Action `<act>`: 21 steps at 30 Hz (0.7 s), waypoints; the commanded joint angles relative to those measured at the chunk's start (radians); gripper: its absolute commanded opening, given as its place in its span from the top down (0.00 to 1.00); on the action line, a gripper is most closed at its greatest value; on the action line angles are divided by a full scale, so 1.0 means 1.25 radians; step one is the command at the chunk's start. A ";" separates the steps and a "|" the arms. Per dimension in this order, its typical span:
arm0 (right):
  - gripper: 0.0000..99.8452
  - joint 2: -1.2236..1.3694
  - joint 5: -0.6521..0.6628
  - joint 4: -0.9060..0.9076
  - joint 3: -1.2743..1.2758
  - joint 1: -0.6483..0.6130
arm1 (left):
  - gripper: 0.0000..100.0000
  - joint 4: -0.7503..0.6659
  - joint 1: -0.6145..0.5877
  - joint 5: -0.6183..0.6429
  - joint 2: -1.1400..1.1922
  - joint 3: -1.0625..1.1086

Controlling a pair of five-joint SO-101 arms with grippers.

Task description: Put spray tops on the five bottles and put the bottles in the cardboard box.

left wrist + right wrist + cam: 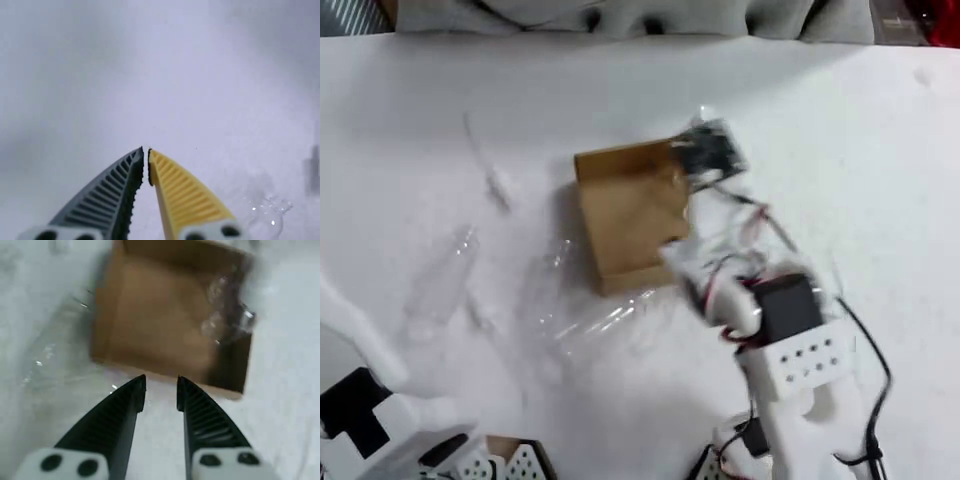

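The open cardboard box [625, 215] lies in the middle of the table. A clear bottle rests at its far right corner and also shows inside the box [120, 340] as a clear bottle [227, 310]. My right gripper [160, 385] hovers open and empty just beside the box's near wall, at the box's right edge [682, 258]. Clear bottles lie on the table at left [445, 275], beside the box [552, 270] and in front of it [610, 318]. My left gripper [146, 152] is shut and empty over bare table, a clear bottle [267, 212] close by.
A loose spray top with its tube [492, 175] lies at the far left. The left arm's base [380, 425] sits at the near left corner. The right arm [790, 330] with its cables crosses the near right. A padded edge runs along the table's back.
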 commanded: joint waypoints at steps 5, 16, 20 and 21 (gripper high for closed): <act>0.93 0.154 -0.037 -0.241 -0.036 -0.175 | 0.98 -0.045 -0.071 -0.009 -0.045 -0.007; 0.93 0.515 -0.028 -0.763 -0.045 -0.233 | 0.98 -0.284 -0.095 -0.009 -0.050 0.164; 0.93 0.659 -0.031 -0.818 -0.122 -0.236 | 0.98 -0.345 -0.095 -0.009 -0.050 0.212; 0.93 0.699 -0.031 -0.818 -0.153 -0.236 | 0.98 -0.357 -0.095 -0.009 -0.050 0.221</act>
